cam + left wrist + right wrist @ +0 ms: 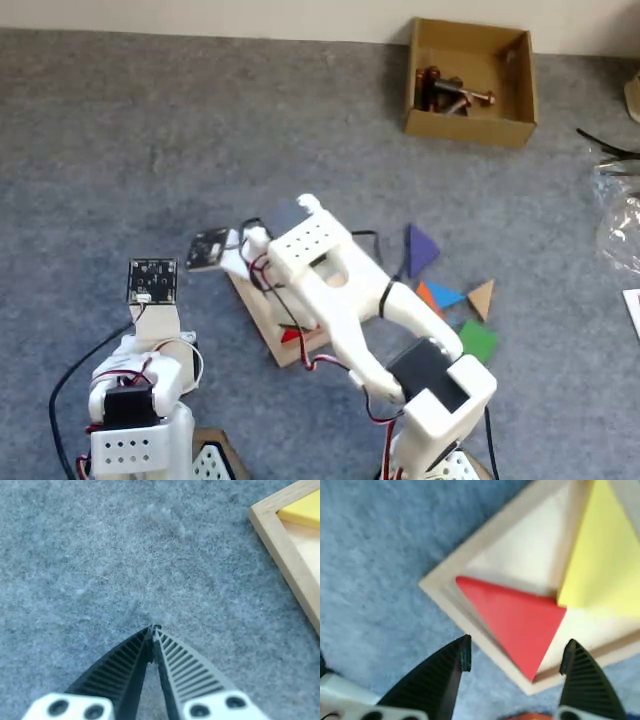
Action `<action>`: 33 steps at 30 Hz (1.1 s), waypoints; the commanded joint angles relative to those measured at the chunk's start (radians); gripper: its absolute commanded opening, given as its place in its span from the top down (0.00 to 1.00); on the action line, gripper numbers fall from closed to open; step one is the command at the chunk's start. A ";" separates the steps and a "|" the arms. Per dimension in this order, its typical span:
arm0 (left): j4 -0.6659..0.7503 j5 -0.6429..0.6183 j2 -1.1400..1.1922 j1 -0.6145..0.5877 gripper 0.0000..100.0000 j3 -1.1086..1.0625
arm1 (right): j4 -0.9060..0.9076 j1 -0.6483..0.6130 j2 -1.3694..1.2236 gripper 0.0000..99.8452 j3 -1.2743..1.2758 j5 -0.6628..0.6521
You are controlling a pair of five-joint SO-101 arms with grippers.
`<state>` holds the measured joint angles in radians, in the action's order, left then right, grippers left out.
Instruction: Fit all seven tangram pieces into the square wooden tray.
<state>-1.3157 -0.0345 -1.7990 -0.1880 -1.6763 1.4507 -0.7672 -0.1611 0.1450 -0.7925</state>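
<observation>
The square wooden tray holds a red triangle lying along its near corner rim and a yellow triangle beside it. My right gripper hovers open just above the red triangle, one finger on each side of its tip, holding nothing. In the high view the right arm stretches over the tray and hides most of it; a bit of the red triangle peeks out. My left gripper is shut and empty over bare carpet, with the tray's corner off to one side.
Loose pieces lie on the carpet right of the tray: purple, orange, blue, tan and green. A cardboard box with odds and ends stands at the back. The left arm sits at the front left.
</observation>
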 commanded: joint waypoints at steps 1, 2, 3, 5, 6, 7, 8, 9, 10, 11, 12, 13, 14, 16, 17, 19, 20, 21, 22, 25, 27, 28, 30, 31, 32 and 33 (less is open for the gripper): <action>-0.008 -0.003 0.007 -0.008 1.00 -0.021 | -0.061 -0.048 0.012 0.72 0.025 -0.003; -0.008 -0.003 0.007 -0.008 1.00 -0.021 | -0.064 -0.050 0.013 0.72 0.031 -0.003; -0.008 -0.003 0.007 -0.008 1.00 -0.021 | -0.067 -0.050 0.013 0.72 0.039 -0.003; -0.008 -0.003 0.007 -0.008 1.00 -0.021 | -0.073 -0.047 0.013 0.72 0.047 -0.003; -0.008 -0.003 0.007 -0.008 1.00 -0.021 | -0.073 -0.047 0.013 0.72 0.048 -0.003; -0.008 -0.003 0.007 -0.008 1.00 -0.021 | -0.073 -0.047 0.013 0.71 0.048 -0.006; -0.008 -0.003 0.007 -0.008 1.00 -0.021 | -0.073 -0.045 0.013 0.71 0.048 -0.008; -0.008 -0.003 0.007 -0.008 1.00 -0.021 | -0.073 -0.044 0.013 0.71 0.048 -0.009; -0.008 -0.003 0.007 -0.008 1.00 -0.021 | -0.074 -0.038 0.012 0.71 0.048 -0.011; -0.008 -0.003 0.007 -0.008 1.00 -0.021 | -0.076 -0.035 0.012 0.71 0.048 -0.011; -0.008 -0.003 0.007 -0.008 1.00 -0.021 | -0.077 -0.028 0.010 0.71 0.048 -0.012; -0.008 -0.003 0.007 -0.008 1.00 -0.021 | -0.087 -0.021 0.012 0.71 0.048 -0.012; -0.008 -0.003 0.007 -0.008 1.00 -0.021 | -0.094 -0.015 0.012 0.71 0.048 -0.012; -0.008 -0.003 0.007 -0.008 1.00 -0.021 | -0.124 0.002 0.010 0.71 0.048 -0.014; -0.008 -0.003 0.007 -0.008 1.00 -0.021 | -0.133 0.012 0.010 0.71 0.048 -0.028; -0.008 -0.003 0.007 -0.008 1.00 -0.021 | -0.137 0.031 0.010 0.71 0.048 -0.064; -0.008 -0.003 0.007 -0.008 1.00 -0.021 | -0.139 0.041 0.010 0.71 0.048 -0.075; -0.008 -0.003 0.007 -0.008 1.00 -0.021 | -0.139 0.045 0.010 0.71 0.048 -0.084; -0.008 -0.003 0.007 -0.008 1.00 -0.021 | -0.139 0.047 0.010 0.71 0.048 -0.095; -0.008 -0.003 0.007 -0.008 1.00 -0.021 | -0.137 0.047 0.001 0.71 0.073 -0.106; -0.008 -0.003 0.007 -0.008 1.00 -0.021 | -0.139 0.045 -0.018 0.71 0.097 -0.104; -0.008 -0.003 0.007 -0.008 1.00 -0.021 | -0.139 0.045 -0.028 0.71 0.107 -0.103; -0.008 -0.003 0.007 -0.008 1.00 -0.021 | -0.139 0.045 -0.044 0.71 0.111 -0.103; -0.008 -0.003 0.007 -0.008 1.00 -0.021 | -0.139 0.047 -0.050 0.71 0.111 -0.103; -0.008 -0.003 0.007 -0.008 1.00 -0.021 | -0.139 0.051 -0.054 0.71 0.111 -0.103; -0.008 -0.003 0.007 -0.008 1.00 -0.021 | -0.140 0.059 -0.056 0.71 0.111 -0.103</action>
<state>-1.3157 -0.0345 -1.7990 -0.1880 -1.6763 1.3203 -0.7350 -0.2256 0.2647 -0.8861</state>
